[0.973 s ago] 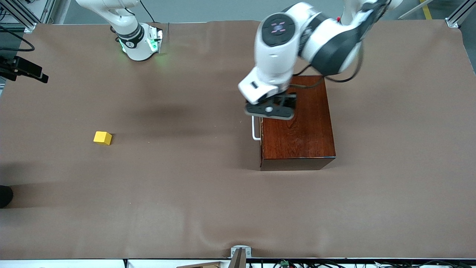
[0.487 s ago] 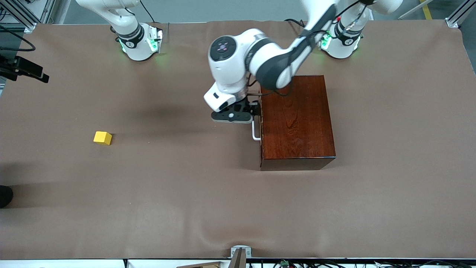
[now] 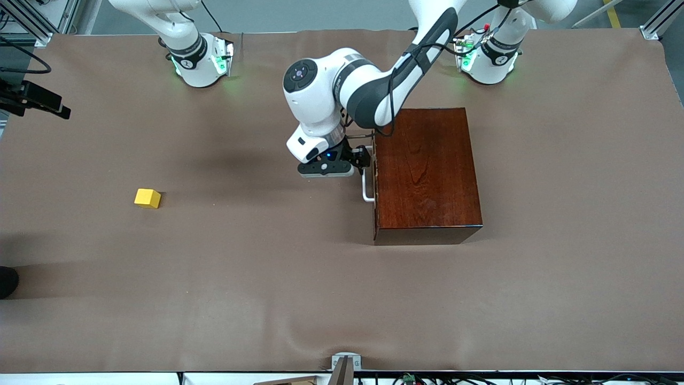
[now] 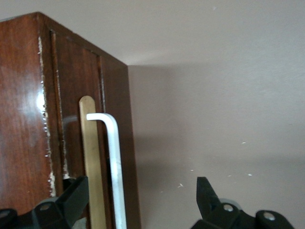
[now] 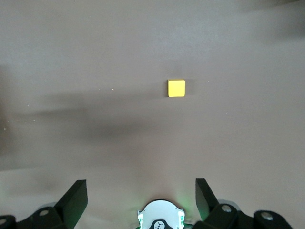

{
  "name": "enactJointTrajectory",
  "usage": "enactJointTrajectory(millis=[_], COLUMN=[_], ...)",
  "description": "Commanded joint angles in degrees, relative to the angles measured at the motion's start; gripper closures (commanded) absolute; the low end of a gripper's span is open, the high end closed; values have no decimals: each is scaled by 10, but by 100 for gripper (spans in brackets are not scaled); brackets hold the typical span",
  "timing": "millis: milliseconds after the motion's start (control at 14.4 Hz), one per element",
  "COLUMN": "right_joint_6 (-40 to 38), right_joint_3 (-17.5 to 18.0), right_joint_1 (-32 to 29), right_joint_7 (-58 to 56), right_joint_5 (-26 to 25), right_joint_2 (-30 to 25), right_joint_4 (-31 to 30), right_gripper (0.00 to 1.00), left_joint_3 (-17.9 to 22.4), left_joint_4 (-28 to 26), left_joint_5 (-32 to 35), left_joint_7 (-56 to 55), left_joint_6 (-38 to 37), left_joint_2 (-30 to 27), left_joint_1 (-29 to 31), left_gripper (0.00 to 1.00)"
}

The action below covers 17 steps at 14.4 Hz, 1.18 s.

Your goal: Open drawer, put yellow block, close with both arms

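Drawer (image 3: 375,182) seemingly shut; yellow block (image 3: 147,198) well apart.

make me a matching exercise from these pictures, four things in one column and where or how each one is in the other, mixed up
Things:
1. drawer
2. yellow block
3. left gripper
4. right gripper

States:
A. lies alone on the table toward the right arm's end
B. open, at the white handle
C. shut inside the wooden box
D. open, high over the table, looking down on the block

Pairs: 1-C, 2-A, 3-B, 4-D
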Motion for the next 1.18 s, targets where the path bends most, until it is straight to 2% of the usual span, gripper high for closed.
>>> enactJointTrajectory(millis=[0, 1112], right_joint_6=[-8, -1], right_joint_3=[-2, 0], right_joint_1=[5, 4], right_joint_7=[6, 5], right_joint_5=[7, -5], right_joint_2=[4, 5], right_joint_4=[11, 12], right_gripper=[0, 0], left_joint_3=[4, 3], left_joint_4=[19, 6], left_joint_5=[16, 50], left_joint_7=[-1, 2], left_joint_6=[-21, -31], left_joint_2=[9, 42], left_joint_1=[-2, -26], left_gripper=[0, 0])
